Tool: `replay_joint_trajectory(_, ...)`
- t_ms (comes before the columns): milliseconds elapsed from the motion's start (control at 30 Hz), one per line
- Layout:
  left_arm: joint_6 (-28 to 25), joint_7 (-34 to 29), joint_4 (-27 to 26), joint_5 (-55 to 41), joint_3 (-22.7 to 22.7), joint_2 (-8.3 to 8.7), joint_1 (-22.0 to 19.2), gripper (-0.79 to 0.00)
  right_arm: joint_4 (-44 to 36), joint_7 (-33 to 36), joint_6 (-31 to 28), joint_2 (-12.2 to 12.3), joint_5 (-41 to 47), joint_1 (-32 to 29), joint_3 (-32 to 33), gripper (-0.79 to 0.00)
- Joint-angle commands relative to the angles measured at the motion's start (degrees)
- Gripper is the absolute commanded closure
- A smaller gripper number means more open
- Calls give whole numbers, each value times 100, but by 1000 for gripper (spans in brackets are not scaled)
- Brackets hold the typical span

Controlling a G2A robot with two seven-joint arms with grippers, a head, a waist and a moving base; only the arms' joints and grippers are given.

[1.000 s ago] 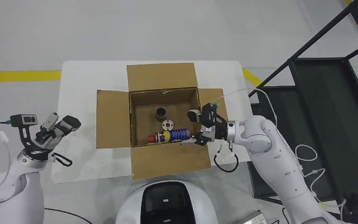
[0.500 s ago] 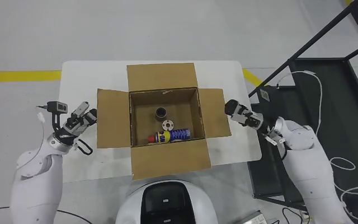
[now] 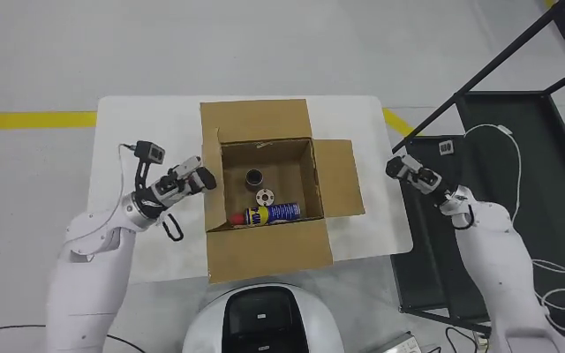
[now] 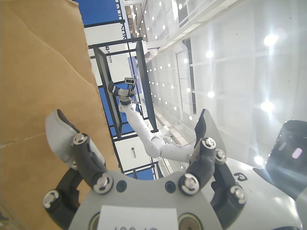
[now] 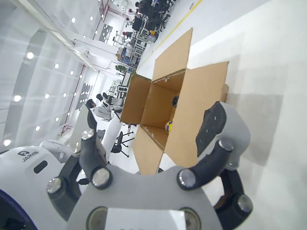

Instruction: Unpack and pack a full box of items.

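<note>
An open cardboard box (image 3: 265, 141) stands mid-table. Inside lie a blue and yellow spray can (image 3: 272, 213), a dark cylinder (image 3: 254, 177) and a small metal flange (image 3: 264, 196). My left gripper (image 3: 201, 179) is open at the box's left side, one finger (image 4: 62, 130) against the left flap (image 4: 36, 72), which stands nearly upright. My right gripper (image 3: 395, 166) is open and empty, just past the table's right edge, apart from the box. From the right wrist view I see the box (image 5: 191, 89), the can (image 5: 169, 126) and the cylinder (image 5: 175, 100) beyond my open right gripper (image 5: 148, 123).
The back flap (image 3: 256, 119), right flap (image 3: 340, 176) and front flap (image 3: 269, 251) are spread outward from the box's rim, above the white table (image 3: 141, 123). A black metal rack (image 3: 512, 159) stands close on the right. Bare table lies left of the box.
My left gripper moved right to the box and the left flap went from flat to nearly upright. My right arm drew back from the box to beyond the table's right edge.
</note>
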Motion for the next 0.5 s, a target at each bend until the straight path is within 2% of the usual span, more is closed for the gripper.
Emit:
replay_joint_trajectory(0,-47,119,130,204,223,-19,-68,-785,272,-17,-17,-27,-15,202,-144,-785)
replay_joint_trajectory(233,-357,520,501,874,583,-43,-208,-785,1158,-14,58,-128,-297,829,-642,-785)
replay_joint_trajectory(467,-323,416,401,666,447,8,-80,-785,1845,107,107,-276,-282,1205,-1108,-785)
